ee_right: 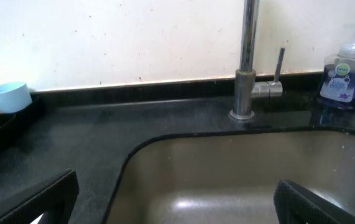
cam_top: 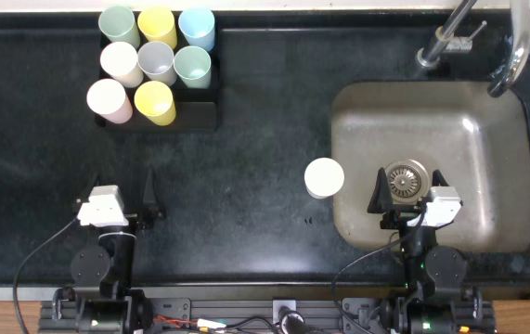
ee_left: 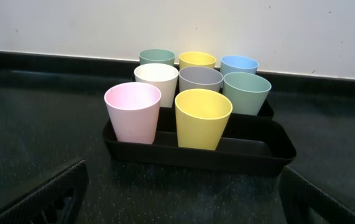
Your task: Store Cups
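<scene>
Ahead of the left gripper (cam_top: 122, 191), well apart from it, a black tray (ee_left: 252, 151) is found on the dark counter (cam_top: 246, 232), loaded with eight cups in three rows. Each is recorded as upright, long axis vertical, mouth up. A pink cup (ee_left: 133, 113) and a yellow cup (ee_left: 202, 118) stand in the row nearest the gripper, with a free slot beside the yellow one. The left gripper's fingers are spread and nothing is held.

One loose cup (cam_top: 324, 177), white, is noted on the counter just to the left of the right gripper (cam_top: 408, 186), at the left rim of the sink (cam_top: 487, 232). It is seen end-on from above, so its long axis is vertical. Whether mouth or base is uppermost cannot be told. The right gripper is placed over the sink, fingers spread, nothing held. In the top view the drain (cam_top: 407, 178) is seen between its fingers.

The upright stance of the trayed cups is established by the left wrist view, whereas from above they are seen as circles. The right wrist view adds the tap (ee_right: 247, 62) and a soap bottle (ee_right: 346, 70) ahead of the right gripper. A blue cup (ee_right: 8, 96) at the tray's far corner is seen off to that gripper's left.
</scene>
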Available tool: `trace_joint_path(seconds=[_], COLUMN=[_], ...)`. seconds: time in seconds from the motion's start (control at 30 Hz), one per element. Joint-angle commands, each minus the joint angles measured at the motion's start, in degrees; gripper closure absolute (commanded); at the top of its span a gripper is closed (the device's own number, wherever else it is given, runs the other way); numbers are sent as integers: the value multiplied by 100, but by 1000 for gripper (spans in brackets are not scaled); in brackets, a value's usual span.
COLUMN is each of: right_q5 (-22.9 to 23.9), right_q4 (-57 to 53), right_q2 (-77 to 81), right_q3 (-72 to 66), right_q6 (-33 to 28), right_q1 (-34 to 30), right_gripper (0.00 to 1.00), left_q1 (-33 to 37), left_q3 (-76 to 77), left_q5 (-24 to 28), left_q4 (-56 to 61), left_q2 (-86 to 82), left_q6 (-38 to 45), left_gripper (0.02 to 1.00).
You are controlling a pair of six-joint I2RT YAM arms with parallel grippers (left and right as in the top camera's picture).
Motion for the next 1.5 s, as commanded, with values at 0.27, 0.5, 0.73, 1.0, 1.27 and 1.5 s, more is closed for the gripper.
trace_joint_path(seconds=[0.27, 0.5, 0.73, 1.0, 1.27, 1.5], right_q5=[-39, -208, -229, -166, 772, 758], right_q4=[26, 35, -658, -4513, -5668, -5512], right_q2=[-42, -42, 472, 3598, 6642, 7871], right_q3=[-9, 7, 1497, 4763, 5700, 5888], right_q6=[24, 236, 236, 234, 59, -1001], right_q1=[-7, -4, -2, 155, 955, 1517], right_gripper=[5, 3, 3, 3, 3, 3], left_q1=[22, 22, 22, 22, 22, 22], left_q3=[-24, -24, -24, -24, -24, -24], left_q5=[74, 74, 74, 74, 74, 76], left_q4=[4, 4, 4, 4, 4, 4], left_q2=[-59, -59, -59, -59, -59, -59], left_q6=[87, 87, 87, 85, 87, 87], left_gripper=[18, 18, 18, 18, 18, 18])
